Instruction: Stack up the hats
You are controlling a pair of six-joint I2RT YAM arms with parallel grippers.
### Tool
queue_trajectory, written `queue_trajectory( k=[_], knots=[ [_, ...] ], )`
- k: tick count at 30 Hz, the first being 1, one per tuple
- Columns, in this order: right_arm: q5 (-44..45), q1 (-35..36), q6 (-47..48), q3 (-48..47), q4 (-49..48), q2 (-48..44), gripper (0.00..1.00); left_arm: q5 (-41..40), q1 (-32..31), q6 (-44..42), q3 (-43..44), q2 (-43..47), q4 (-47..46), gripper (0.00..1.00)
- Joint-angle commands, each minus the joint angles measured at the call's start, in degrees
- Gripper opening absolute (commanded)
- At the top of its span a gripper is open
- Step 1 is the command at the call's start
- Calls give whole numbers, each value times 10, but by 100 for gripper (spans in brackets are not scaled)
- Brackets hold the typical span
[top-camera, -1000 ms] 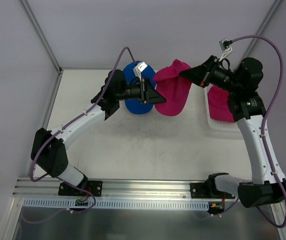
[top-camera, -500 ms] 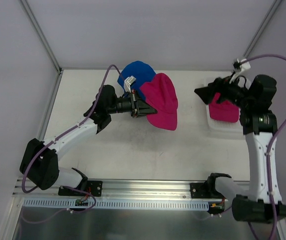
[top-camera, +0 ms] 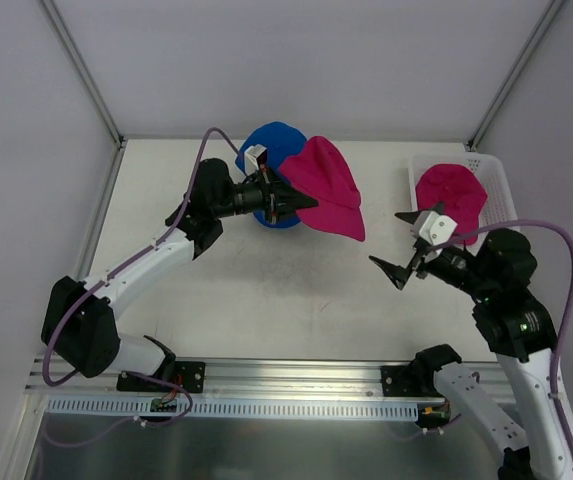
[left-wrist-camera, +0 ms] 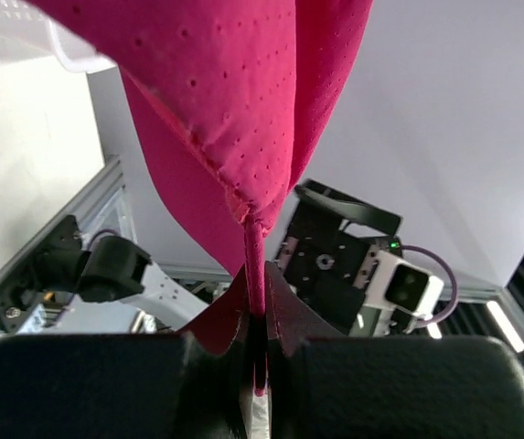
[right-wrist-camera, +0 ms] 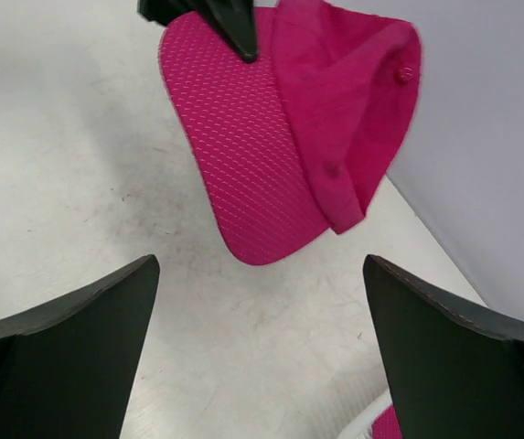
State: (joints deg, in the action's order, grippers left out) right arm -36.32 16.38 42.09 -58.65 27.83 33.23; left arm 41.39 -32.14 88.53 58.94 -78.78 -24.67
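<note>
My left gripper [top-camera: 304, 203] is shut on the edge of a magenta pink hat [top-camera: 328, 188], which hangs off the table and partly overlaps the royal blue hat [top-camera: 274, 143] behind it. In the left wrist view the jaws [left-wrist-camera: 257, 320] pinch a thin fold of that pink hat [left-wrist-camera: 225, 91]. My right gripper [top-camera: 386, 240] stands wide open and empty to the right of it. The right wrist view shows the gripper [right-wrist-camera: 260, 265] over bare table, with the held hat [right-wrist-camera: 262, 155] ahead. A second pink hat [top-camera: 451, 190] lies in the white tray [top-camera: 501, 185].
The white tray stands at the back right, and its corner [right-wrist-camera: 380, 425] shows near my right fingers. Grey walls with metal posts enclose the table on the back and sides. A metal rail [top-camera: 286, 375] runs along the near edge.
My right gripper let go of the pink hat, opened wide and drew back toward the near right. My left gripper closed on that hat and held it up beside the blue one.
</note>
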Motion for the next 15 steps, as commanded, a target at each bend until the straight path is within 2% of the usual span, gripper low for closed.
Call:
queue_trajectory(
  k=[1, 4, 7, 9, 10, 12, 13, 15],
  knots=[
    [103, 89, 69, -13, -58, 43, 100, -7, 9, 47, 57, -11, 30, 0],
    [174, 170, 110, -25, -89, 81, 99, -4, 12, 52, 79, -19, 39, 0],
    [250, 220, 120, -14, -156, 104, 100, 0, 11, 55, 87, -18, 41, 0],
    [343, 243, 121, -6, -202, 120, 94, 2, 11, 54, 83, -15, 41, 0],
    [375, 260, 125, -2, -238, 126, 83, 2, 12, 54, 82, -11, 38, 0],
    [427, 267, 143, 0, -263, 139, 67, 4, 12, 53, 80, -10, 39, 0],
    [438, 269, 147, 1, -290, 146, 50, 4, 12, 53, 82, -10, 38, 0],
    [452, 269, 163, -6, -303, 152, 27, 5, 12, 52, 83, -9, 38, 1]
  ],
)
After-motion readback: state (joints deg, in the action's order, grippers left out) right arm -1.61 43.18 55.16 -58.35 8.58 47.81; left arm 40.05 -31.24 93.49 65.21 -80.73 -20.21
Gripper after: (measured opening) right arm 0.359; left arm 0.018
